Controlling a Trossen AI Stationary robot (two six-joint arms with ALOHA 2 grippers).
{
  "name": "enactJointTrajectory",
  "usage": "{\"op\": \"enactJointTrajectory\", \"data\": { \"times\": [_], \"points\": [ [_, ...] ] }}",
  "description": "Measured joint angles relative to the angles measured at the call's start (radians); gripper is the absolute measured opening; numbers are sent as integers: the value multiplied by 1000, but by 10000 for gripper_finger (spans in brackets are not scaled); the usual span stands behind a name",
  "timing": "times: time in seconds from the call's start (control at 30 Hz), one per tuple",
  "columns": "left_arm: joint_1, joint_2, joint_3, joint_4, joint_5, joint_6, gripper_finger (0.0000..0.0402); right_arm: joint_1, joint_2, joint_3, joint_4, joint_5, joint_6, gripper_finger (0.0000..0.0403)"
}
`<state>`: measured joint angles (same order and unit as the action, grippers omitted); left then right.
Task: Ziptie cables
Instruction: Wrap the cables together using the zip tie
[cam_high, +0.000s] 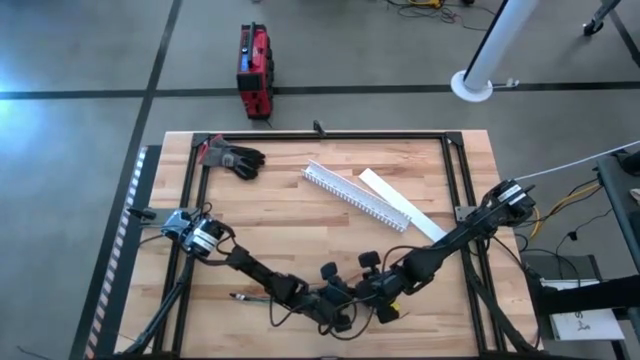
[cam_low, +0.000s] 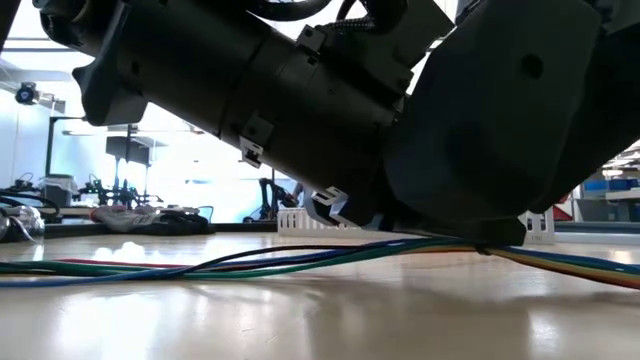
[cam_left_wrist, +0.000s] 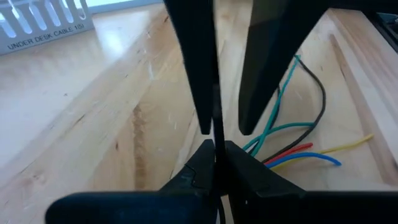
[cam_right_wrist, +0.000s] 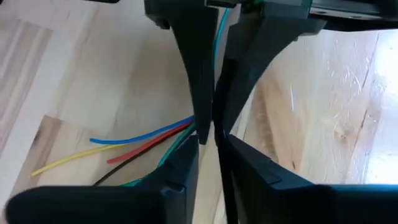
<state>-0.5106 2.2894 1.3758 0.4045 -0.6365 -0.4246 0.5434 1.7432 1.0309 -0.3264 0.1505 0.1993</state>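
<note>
The cables (cam_high: 255, 298) lie on the wooden table near its front edge, a loose bundle of green, blue, red, yellow and dark wires (cam_low: 300, 262). Their free ends (cam_left_wrist: 298, 152) fan out beside the grippers. My left gripper (cam_high: 335, 302) and my right gripper (cam_high: 366, 292) meet tip to tip just above the bundle. A thin black strip, a zip tie (cam_left_wrist: 217, 121), runs between them. Only my left gripper is closed down on it. In the low view the arms hide the meeting place. My left gripper pinches the black strip (cam_left_wrist: 217, 140) between its two fingertips, which point toward the table's right and slant down. The strip stands on edge and runs straight on toward the other gripper. My right gripper has the same strip between its fingers (cam_left_wrist: 202, 93), coming from the table's right. The strip lies along one finger's inner face and a narrow gap shows beside it. The left fingers hide the very tips.
A white slotted channel (cam_high: 352, 193) and its flat lid (cam_high: 400, 205) lie at the table's middle and right. A black glove (cam_high: 236, 158) sits at the far left. A dark frame (cam_high: 330, 134) borders the table. A red case (cam_high: 254, 68) stands on the floor beyond.
</note>
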Motion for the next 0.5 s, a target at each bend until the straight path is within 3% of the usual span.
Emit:
{"op": "enactJointTrajectory", "data": {
  "times": [0.3, 0.5],
  "points": [
    [-1, 0, 0, -1, 2, 2, 16, 1, 0, 0, 3, 6, -19, 7],
    [1, -10, 0, 2, 0, 3, 43, 1, 0, 0, 3, 6, -41, 2]
  ]
}}
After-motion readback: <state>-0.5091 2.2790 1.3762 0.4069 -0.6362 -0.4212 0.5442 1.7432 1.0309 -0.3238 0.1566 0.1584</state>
